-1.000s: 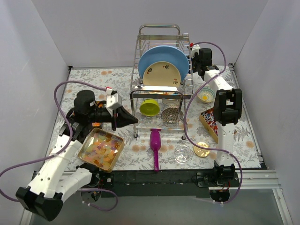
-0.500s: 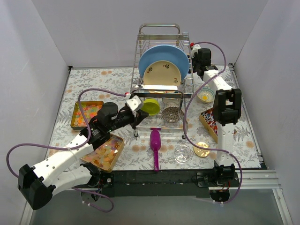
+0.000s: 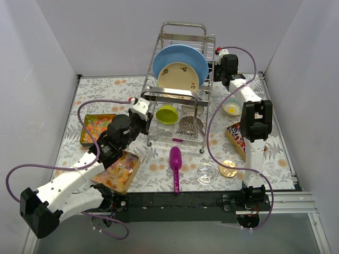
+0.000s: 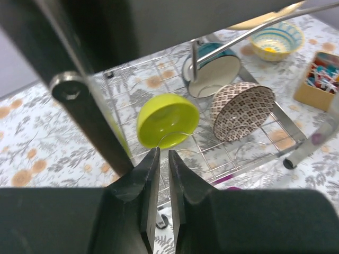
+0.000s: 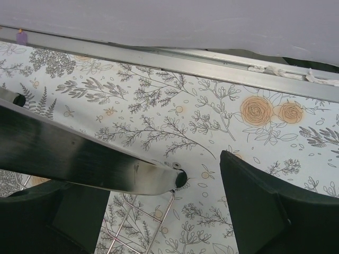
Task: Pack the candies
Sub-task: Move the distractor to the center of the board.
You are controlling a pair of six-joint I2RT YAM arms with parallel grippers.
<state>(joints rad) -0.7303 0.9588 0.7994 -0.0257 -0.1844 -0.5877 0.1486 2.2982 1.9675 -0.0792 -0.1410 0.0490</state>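
Dish rack [image 3: 177,100] has slid back-left on the bench [image 3: 106,87]. The left end effector [image 4: 164,153] is against its front-left post, nearly shut, grip unclear; right end effector [image 3: 216,62] gapes open. Candies [image 3: 119,172] sit in the near-left tray [image 3: 139,161]. I'd ease away slowly, no snagging.

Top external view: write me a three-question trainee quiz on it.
1. True or false: the purple scoop lies on the table, outside the glass jar.
2. Which candies fill the tray closest to the table's near edge? A gummies; B chocolate bars; C marshmallows.
3. Fill in: the larger plate in the rack is ___.
Key: 1 true; 2 A; 3 blue.
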